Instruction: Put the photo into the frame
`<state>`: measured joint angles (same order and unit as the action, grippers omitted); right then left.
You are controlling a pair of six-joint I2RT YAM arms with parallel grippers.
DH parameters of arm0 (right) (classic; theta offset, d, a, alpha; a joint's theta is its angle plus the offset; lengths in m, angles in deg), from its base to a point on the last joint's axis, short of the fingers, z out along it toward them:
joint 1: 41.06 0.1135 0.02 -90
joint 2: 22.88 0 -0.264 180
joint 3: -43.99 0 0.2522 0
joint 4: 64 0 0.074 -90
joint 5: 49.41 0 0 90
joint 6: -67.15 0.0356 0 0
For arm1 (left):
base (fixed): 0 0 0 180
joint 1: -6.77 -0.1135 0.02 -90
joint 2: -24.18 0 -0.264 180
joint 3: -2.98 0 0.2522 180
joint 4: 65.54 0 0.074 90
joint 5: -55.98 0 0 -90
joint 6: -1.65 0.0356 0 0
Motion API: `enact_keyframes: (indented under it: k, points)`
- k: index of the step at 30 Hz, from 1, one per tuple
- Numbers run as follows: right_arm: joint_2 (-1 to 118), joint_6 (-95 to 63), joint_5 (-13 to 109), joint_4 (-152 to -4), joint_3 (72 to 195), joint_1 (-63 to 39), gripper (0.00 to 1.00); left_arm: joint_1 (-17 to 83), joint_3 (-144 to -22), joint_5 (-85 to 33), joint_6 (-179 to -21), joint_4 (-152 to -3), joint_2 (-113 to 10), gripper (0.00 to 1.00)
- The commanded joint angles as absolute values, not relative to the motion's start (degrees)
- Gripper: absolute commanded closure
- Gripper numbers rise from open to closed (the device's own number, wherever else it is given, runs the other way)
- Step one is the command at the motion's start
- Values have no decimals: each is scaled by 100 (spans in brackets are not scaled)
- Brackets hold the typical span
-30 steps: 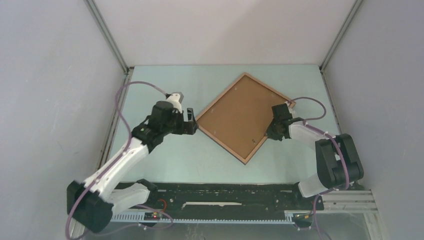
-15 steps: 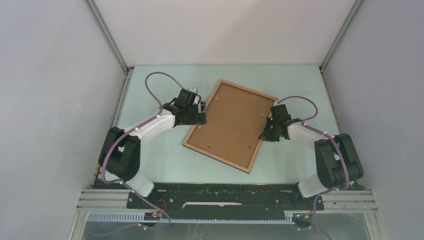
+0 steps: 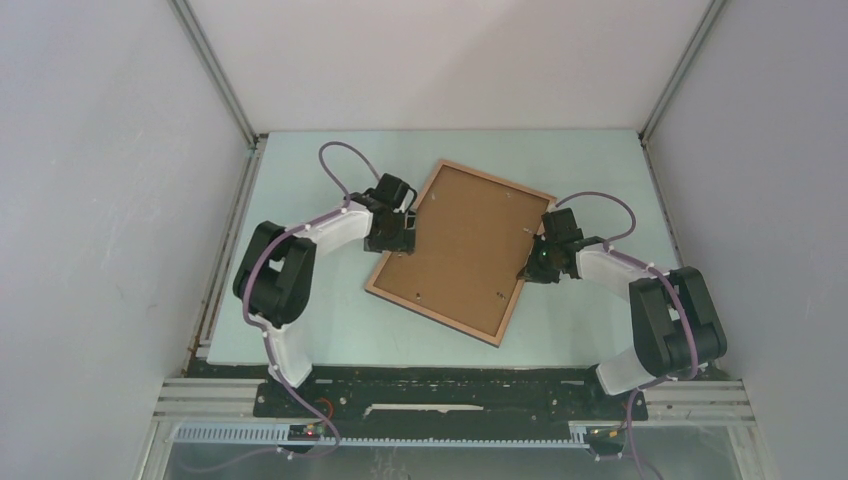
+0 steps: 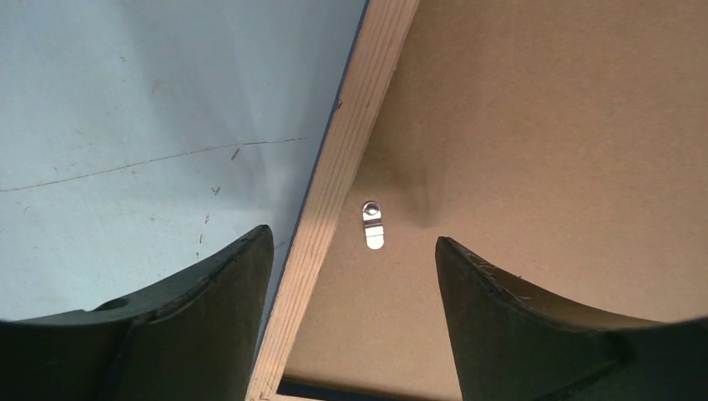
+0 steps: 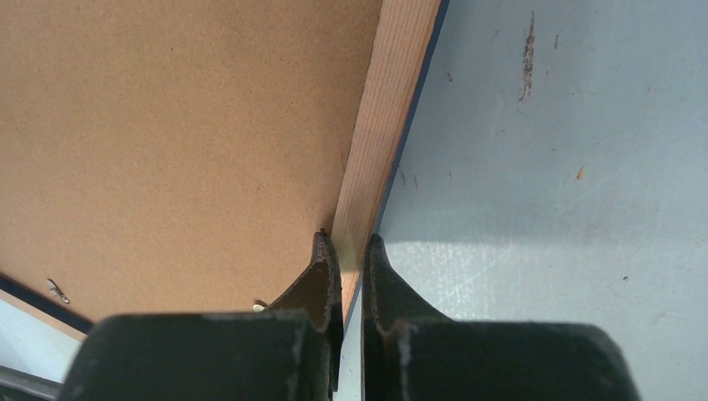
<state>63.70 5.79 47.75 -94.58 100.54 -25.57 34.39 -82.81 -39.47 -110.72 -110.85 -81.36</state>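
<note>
Pale grey walls [image 3: 100,200] close off the left, far and right sides of a light blue-green table [image 3: 300,180]. Lying flat around the middle of it, back side up, is the frame [image 3: 460,250], skewed so that its near end swings toward the left; its plain brown backing board [image 3: 470,225] fills the thin light wooden border. Both arms reach in from the near edge. The left arm [image 3: 285,275] is folded at the elbow and stretches right to the frame's left long side, and the right arm [image 3: 665,320] bends left to the frame's right long side. The left gripper [image 3: 398,232] hangs over the left rail with its fingers [image 4: 209,284] spread wide, one above the bare table and the other above the backing board, and the rail runs between them untouched. The right gripper [image 3: 540,262] has its fingers [image 5: 321,276] pressed nearly together, their flared tips set at the right rail, one on the board side and one on the table side; whether they clamp the wood or only bear on it cannot be told. A small silver metal tab [image 4: 373,225] sits on the backing board just inside the left rail, between the left fingers.
</note>
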Motion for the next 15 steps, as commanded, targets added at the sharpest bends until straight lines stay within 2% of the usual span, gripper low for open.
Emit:
enact_keyframes:
  k: [1, 8, 15]
  points:
    - [6302, 184, 5188, -9427, 9959, -2479, 100, 3437, -8443, -4005, -11003, -11016, -8198, 27]
    - [6275, 183, 5177, -9421, 9943, -2480, 100, 3478, -8210, -4078, -11040, -10928, -8185, 46]
    - [6262, 155, 5238, -9419, 9937, -2478, 100, 3498, -8220, -4139, -11026, -10935, -8258, 47]
